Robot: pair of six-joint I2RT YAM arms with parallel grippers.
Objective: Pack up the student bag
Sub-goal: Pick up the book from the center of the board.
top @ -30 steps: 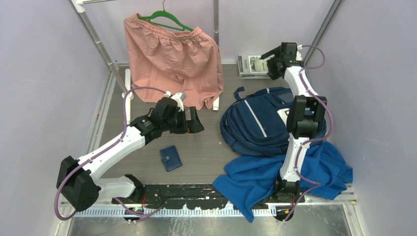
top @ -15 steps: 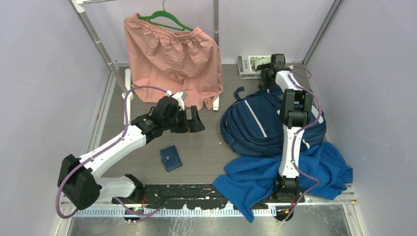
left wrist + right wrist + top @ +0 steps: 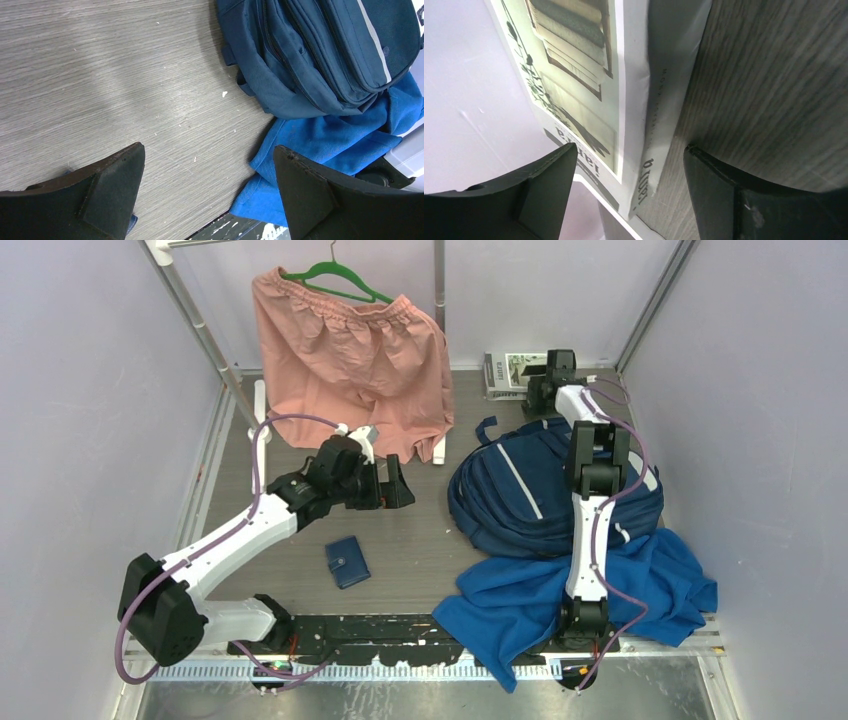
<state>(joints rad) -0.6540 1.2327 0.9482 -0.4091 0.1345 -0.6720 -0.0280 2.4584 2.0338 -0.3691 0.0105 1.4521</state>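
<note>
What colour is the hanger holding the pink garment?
Green; the hanger shows best in the top external view.

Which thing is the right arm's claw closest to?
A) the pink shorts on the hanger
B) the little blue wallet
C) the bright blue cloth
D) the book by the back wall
D: the right gripper is at the back of the table, and its wrist camera shows the book between its open jaws.
</note>
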